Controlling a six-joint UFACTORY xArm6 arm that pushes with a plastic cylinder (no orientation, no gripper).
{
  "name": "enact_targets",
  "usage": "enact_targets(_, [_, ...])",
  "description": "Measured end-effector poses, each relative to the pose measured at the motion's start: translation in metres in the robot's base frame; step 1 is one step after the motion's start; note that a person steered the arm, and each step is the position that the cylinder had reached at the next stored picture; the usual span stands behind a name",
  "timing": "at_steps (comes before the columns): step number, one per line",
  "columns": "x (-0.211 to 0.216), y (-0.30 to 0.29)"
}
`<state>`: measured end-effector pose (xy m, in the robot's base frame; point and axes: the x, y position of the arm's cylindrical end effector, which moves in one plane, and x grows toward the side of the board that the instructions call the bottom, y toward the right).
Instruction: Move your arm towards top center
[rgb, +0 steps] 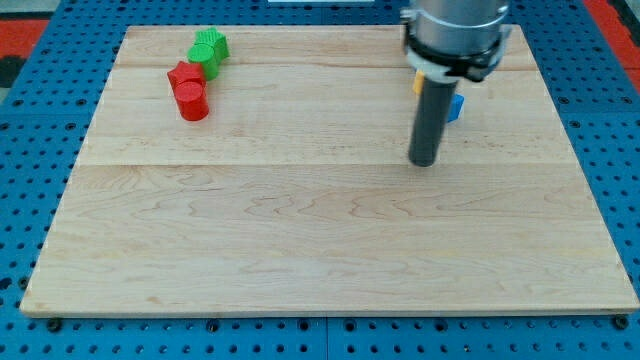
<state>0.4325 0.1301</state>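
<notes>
My tip (423, 162) rests on the wooden board (320, 230), right of centre and a little above the middle. Just above and to its right, a blue block (456, 107) and a yellow block (419, 83) peek out from behind the rod and its mount; their shapes are hidden. At the view's top left, far from my tip, lie a green block (209, 50), a green cylinder, a red block (184, 76) and a red cylinder (192, 101), clustered close together.
The board lies on a blue perforated table (30, 180) that shows on all sides. The arm's dark mount (455, 35) hangs over the board's top right.
</notes>
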Motion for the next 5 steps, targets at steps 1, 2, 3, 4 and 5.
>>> enact_targets(1, [-0.020,0.039])
enact_targets(2, [-0.025,-0.014])
enact_targets(3, [-0.025,-0.086])
enact_targets(4, [-0.037,-0.123])
enact_targets(5, [-0.055,-0.124])
